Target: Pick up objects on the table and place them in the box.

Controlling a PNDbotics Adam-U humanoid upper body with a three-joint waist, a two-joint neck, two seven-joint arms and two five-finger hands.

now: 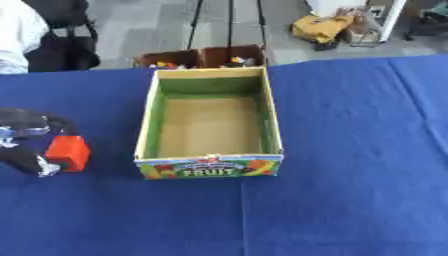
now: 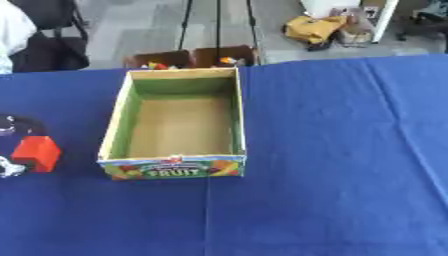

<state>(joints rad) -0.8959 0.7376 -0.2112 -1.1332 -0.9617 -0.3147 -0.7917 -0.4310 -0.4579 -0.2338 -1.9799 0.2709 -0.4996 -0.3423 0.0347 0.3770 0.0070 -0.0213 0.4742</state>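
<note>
Leftward, left hand (image 1: 24, 145) gripping red block (image 1: 68, 153), beside box (image 1: 145, 125).

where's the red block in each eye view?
Left eye view: red block at the left edge, held by the left hand, left of the box.
Right eye view: block nearer the left edge.
Shared landmark: the box's FRUIT label.

A blue cloth covers the tabletop (image 1: 350, 150). An open cardboard box (image 1: 210, 167), green inside and marked FRUIT on its front, stands near the middle. A red block (image 1: 68, 152) sits left of it.
</note>
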